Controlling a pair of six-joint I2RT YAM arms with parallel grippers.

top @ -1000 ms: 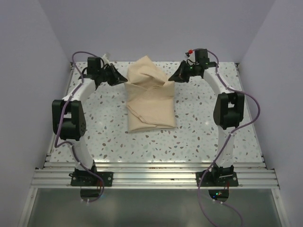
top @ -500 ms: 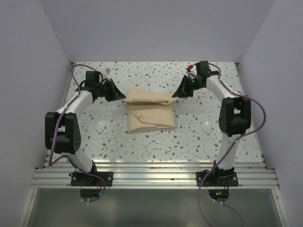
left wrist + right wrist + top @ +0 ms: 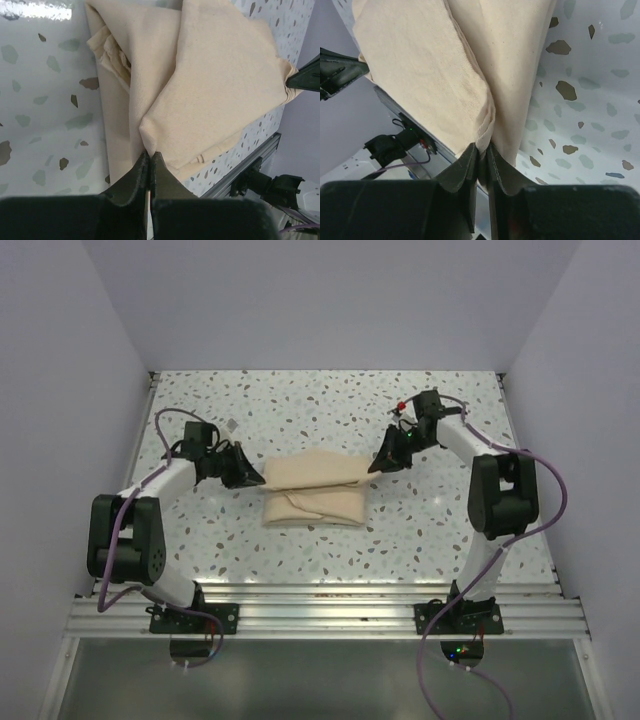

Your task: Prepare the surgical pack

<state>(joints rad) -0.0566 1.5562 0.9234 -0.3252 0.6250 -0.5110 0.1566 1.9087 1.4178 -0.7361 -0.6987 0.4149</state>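
From above, you see the tan surgical pack [image 3: 312, 490] lying as a folded parcel at the middle of the speckled table [image 3: 300, 410], between your two arms. Your left gripper [image 3: 258, 478] is clenched on the parcel's left corner, and your right gripper [image 3: 375, 465] is clenched on its right corner, so the upper layer of cloth stretches between them across the top of the bundle. In the left wrist view, your dark fingers [image 3: 135, 175] are pinched together on a pointed fold of the cloth. The raised layer fans out from that point, other folds lie beside it on the table, and the opposite gripper's tip shows at the far right corner of the cloth. In the right wrist view, your fingers [image 3: 462, 170] are likewise squeezed together on a gathered corner of the wrap. The cloth spreads away from them toward the other gripper's tip at the left edge, and speckled tabletop shows to the right.
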